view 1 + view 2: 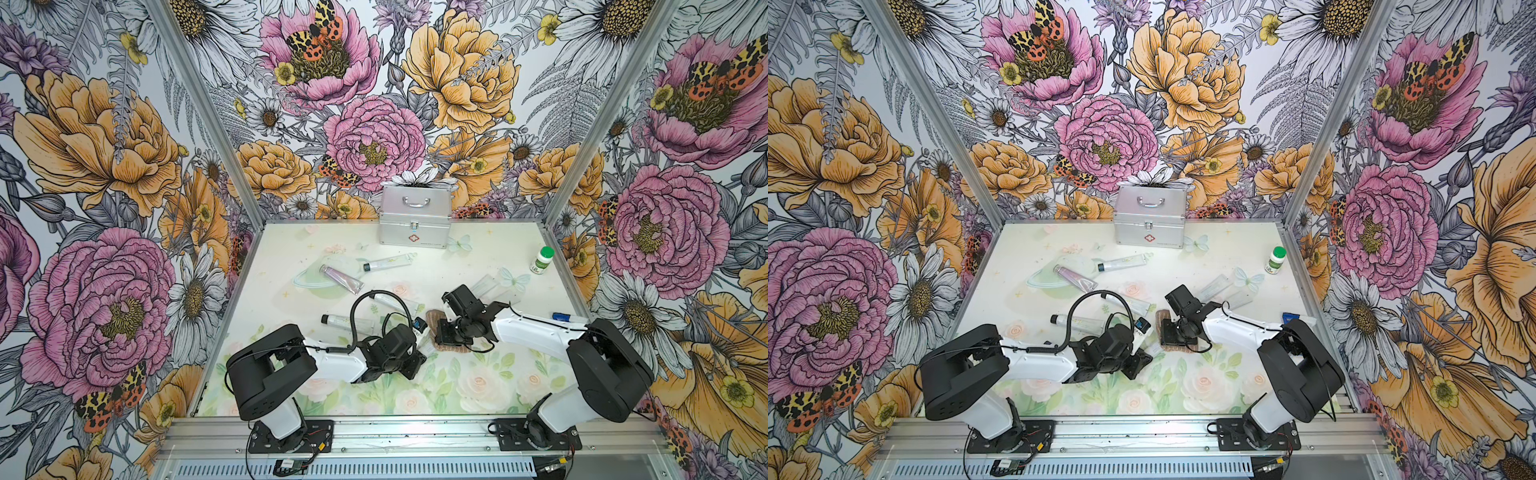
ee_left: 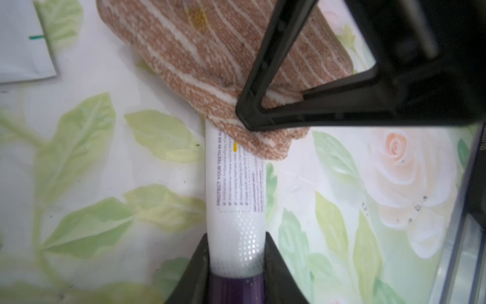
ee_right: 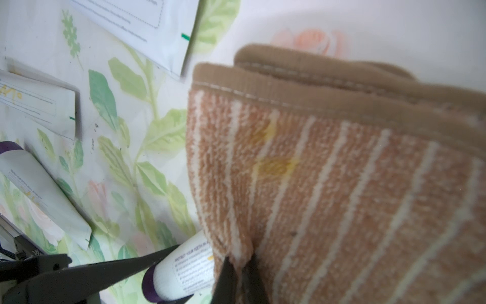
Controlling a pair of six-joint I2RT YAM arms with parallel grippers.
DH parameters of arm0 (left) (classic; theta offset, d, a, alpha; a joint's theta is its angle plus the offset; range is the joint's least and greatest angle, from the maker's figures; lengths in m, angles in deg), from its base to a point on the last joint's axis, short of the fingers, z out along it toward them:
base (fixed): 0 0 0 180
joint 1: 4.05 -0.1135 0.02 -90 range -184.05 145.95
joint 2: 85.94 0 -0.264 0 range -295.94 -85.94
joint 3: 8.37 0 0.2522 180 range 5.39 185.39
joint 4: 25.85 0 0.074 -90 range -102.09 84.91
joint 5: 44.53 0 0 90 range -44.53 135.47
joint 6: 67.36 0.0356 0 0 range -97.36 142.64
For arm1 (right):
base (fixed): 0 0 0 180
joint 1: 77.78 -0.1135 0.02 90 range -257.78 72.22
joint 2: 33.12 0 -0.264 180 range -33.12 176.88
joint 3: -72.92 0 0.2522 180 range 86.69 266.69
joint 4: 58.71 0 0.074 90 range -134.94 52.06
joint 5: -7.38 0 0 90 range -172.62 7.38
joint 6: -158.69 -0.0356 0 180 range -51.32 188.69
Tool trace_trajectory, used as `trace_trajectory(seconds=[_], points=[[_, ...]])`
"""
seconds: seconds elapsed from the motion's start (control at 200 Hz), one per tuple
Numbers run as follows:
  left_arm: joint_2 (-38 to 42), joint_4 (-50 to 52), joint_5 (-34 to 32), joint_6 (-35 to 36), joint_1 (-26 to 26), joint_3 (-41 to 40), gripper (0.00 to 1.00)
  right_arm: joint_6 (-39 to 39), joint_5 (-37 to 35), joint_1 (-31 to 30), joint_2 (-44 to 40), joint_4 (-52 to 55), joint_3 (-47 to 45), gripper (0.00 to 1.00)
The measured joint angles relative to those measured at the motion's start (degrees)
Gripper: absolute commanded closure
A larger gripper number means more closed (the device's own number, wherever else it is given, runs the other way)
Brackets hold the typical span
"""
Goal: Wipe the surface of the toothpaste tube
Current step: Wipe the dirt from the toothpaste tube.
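A striped towel (image 3: 342,184) meets the toothpaste tube (image 2: 234,189) mid floral mat (image 1: 457,382).
The left gripper (image 2: 236,237) pinches the tube near its purple cap; the right gripper (image 3: 238,263) is clamped on the towel, whose edge covers the tube's other end.

The table (image 1: 478,266), covered in a pale sheet printed with roses and green leaves, carried a silver metal case with a handle (image 1: 415,220) at its back edge. A white bottle with a green cap (image 1: 542,260) stood upright near the right rear corner. A pale tube with a dark cap (image 1: 388,262) and a lilac tube (image 1: 341,277) lay near each other. A white tube with a blue end (image 1: 571,319) lay at the right edge.
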Motion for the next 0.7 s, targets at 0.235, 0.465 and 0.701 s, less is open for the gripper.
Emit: trace_trajectory(seconds=[0.235, 0.465, 0.701], points=[[-0.1, -0.4, -0.1, 0.4, -0.1, 0.0, 0.75, 1.6, 1.4, 4.8, 2.1, 0.5, 1.3, 1.0], [-0.3, -0.7, -0.1, 0.4, -0.2, 0.0, 0.75, 2.6, 1.3, 5.6, 3.9, 3.0, 4.1, 1.0], [-0.6, -1.0, -0.1, 0.4, -0.2, 0.0, 0.75, 1.6, 0.9, 2.5, 3.6, 3.3, 4.3, 1.0]])
